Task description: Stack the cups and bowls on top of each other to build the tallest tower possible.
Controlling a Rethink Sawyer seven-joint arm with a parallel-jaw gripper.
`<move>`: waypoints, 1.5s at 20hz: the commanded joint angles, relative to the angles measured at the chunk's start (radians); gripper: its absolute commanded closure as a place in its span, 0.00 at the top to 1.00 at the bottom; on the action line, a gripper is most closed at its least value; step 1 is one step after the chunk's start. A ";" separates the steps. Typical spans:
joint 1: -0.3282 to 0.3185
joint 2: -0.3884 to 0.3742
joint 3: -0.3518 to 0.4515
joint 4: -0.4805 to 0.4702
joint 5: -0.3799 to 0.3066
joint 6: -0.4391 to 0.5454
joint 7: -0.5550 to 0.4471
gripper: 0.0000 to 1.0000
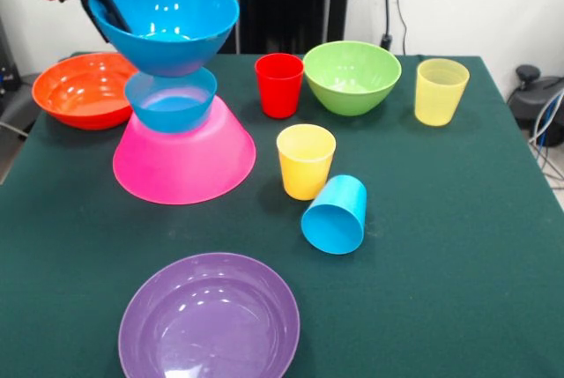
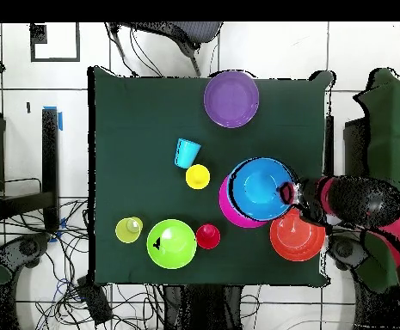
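Placement step: tool (image 1: pixel 113 10) clamped on glossy medium blue plastic bowl (image 1: pixel 164 18), held above small blue bowl (image 1: pixel 171 100). Next: release squarely.

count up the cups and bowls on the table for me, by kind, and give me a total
Cups: 4, namely red cup, yellow cup, pale yellow cup, blue cup on its side.
Bowls: 6, namely pink bowl, small blue bowl, larger blue bowl, orange bowl, green bowl, purple bowl.
Total: 10

Bowls: pink (image 1: pixel 184 156), sm blue (image 1: pixel 170 100), med blue (image 1: pixel 164 18), orange (image 1: pixel 85 89), green (image 1: pixel 352 77), purple (image 1: pixel 210 318); cups: red (image 1: pixel 279 85), yellow (image 1: pixel 306 160), blue (image 1: pixel 336 214), pale yellow (image 1: pixel 441 91); table (image 1: pixel 458 246) dk green
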 commanded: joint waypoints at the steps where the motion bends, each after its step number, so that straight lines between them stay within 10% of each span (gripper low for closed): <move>1: -0.017 0.081 0.132 0.072 -0.130 -0.046 -0.337 0.00; 8: -0.044 0.152 0.169 0.062 -0.240 -0.127 -0.284 0.00; 30: -0.098 0.162 0.277 0.022 -0.236 0.014 -0.241 0.00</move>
